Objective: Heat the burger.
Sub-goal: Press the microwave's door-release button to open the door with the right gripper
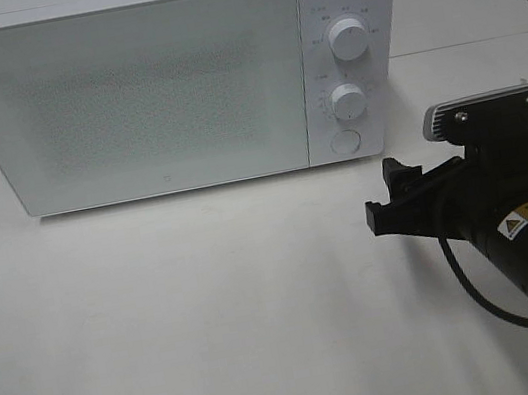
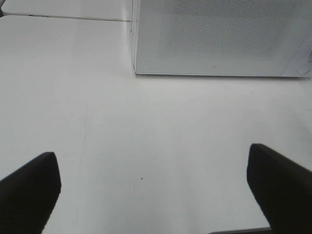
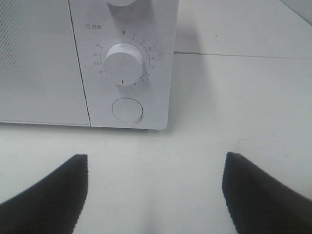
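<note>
I see microwave door shut, sitting on the table. R gripper jaws spread wide, empty, facing timer knob and round btn, touching neither. L gripper also spread wide, empty, over bare tabletop near door. Burger not visible on any cam, can't tell where it is.

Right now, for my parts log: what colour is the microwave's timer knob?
White knob; clearest in the right wrist view.
</note>
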Robot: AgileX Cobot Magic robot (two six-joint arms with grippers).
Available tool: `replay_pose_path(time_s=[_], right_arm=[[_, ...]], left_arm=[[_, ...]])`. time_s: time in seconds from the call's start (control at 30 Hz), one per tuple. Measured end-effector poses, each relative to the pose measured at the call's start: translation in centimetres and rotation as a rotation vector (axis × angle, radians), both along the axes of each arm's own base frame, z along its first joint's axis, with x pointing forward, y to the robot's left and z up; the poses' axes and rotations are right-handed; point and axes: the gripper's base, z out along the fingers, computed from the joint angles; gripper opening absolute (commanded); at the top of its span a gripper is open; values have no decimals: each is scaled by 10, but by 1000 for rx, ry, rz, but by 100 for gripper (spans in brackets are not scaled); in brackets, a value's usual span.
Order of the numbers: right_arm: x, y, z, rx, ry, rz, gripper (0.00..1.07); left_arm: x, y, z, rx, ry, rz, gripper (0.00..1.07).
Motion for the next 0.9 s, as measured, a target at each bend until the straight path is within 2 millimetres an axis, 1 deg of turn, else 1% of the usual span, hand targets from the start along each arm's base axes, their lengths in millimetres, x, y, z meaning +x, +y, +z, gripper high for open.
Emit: replay_pose_path(time_s=[0.07, 0.17, 0.2, 0.23, 0.27, 0.3, 0.33, 0.37, 0.4, 0.43, 0.47, 0.5, 0.53, 0.57, 0.6, 0.63, 0.67, 0.7, 0.73, 0.77, 0.8, 0.83, 0.87, 0.9], right_arm=[[0, 0, 0, 164, -1, -33, 71], [0, 0, 0, 206, -1, -42, 70], [0, 0, 0, 312, -2, -63, 68], [0, 0, 0, 376, -2, -76, 67], [0, 0, 0, 376, -2, -76, 67], [0, 0, 0, 512, -2, -104, 65], [0, 0, 0, 577, -1, -117, 63], [0, 0, -1, 691, 12, -142, 61], [0, 0, -1, 691, 12, -142, 61], [0, 0, -2, 754, 21, -157, 59], [0, 0, -2, 754, 21, -157, 59], [-1, 1, -3, 864, 31, -184, 55], [-1, 1, -3, 911, 32, -195, 53], [-1, 1, -3, 911, 32, -195, 53], [-1, 1, -3, 1027, 37, -222, 46], [-1, 1, -4, 1138, 39, -248, 42], [-1, 1, -4, 1138, 39, -248, 42], [-1, 1, -4, 1178, 39, -258, 31], [-1, 1, -4, 1266, 39, -277, 22], [-1, 1, -4, 1266, 39, -277, 22], [-1, 1, -4, 1296, 39, -284, 16], [-1, 1, -4, 1350, 41, -297, 7], [-1, 1, -4, 1350, 41, -297, 7], [-1, 1, -5, 1387, 47, -309, 3]], left_arm=[[0, 0, 0, 0, 0, 0, 96], [0, 0, 0, 0, 0, 0, 96], [0, 0, 0, 0, 0, 0, 96], [0, 0, 0, 0, 0, 0, 96], [0, 0, 0, 0, 0, 0, 96], [0, 0, 0, 0, 0, 0, 96], [0, 0, 0, 0, 0, 0, 96], [0, 0, 0, 0, 0, 0, 96], [0, 0, 0, 0, 0, 0, 96], [0, 0, 0, 0, 0, 0, 96], [0, 0, 0, 0, 0, 0, 96], [0, 0, 0, 0, 0, 0, 96], [0, 0, 0, 0, 0, 0, 96], [0, 0, 0, 0, 0, 0, 96], [0, 0, 0, 0, 0, 0, 96], [0, 0, 0, 0, 0, 0, 96], [0, 0, 0, 0, 0, 0, 96], [0, 0, 0, 0, 0, 0, 96], [0, 0, 0, 0, 0, 0, 96], [0, 0, 0, 0, 0, 0, 96], [0, 0, 0, 0, 0, 0, 96], [0, 0, 0, 0, 0, 0, 96], [0, 0, 0, 0, 0, 0, 96], [0, 0, 0, 0, 0, 0, 96]])
